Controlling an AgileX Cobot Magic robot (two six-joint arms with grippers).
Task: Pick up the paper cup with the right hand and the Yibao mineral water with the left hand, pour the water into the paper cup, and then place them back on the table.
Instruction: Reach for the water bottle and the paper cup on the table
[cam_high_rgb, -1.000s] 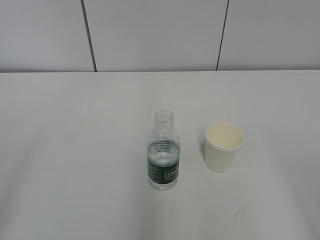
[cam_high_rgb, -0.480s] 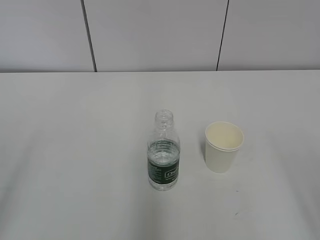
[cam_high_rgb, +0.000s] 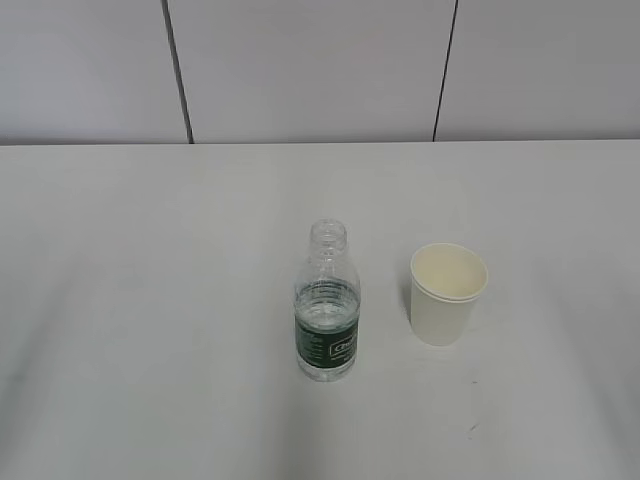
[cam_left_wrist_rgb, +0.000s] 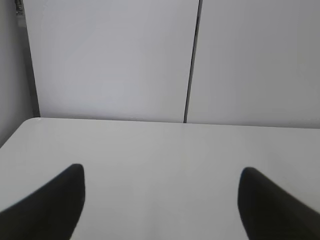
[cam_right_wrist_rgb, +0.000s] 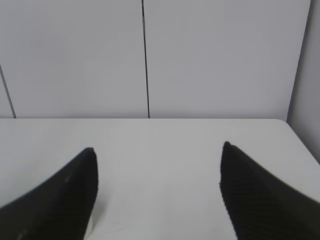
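Exterior view: raised, looking down at a slant across the table (cam_high_rgb: 150, 300) toward the panelled back wall (cam_high_rgb: 300, 70). Left wrist view: low over the table's left part, facing the same wall between two fingertips (cam_left_wrist_rgb: 55, 200). Right wrist view: likewise, over the right part. All three share tabletop and wall.

Left pincer (cam_left_wrist_rgb: 161, 172) smooth black tapered fingers, right pincer (cam_right_wrist_rgb: 158, 150) black, finely ribbed

The left hand (cam_left_wrist_rgb: 161, 172) has its two dark fingertips (cam_left_wrist_rgb: 60, 200) spread wide apart, nothing between them. The right hand (cam_right_wrist_rgb: 159, 150) likewise stands wide open, its black fingers (cam_right_wrist_rgb: 250, 195) flanking an empty gap. Neither arm appears in the exterior view.
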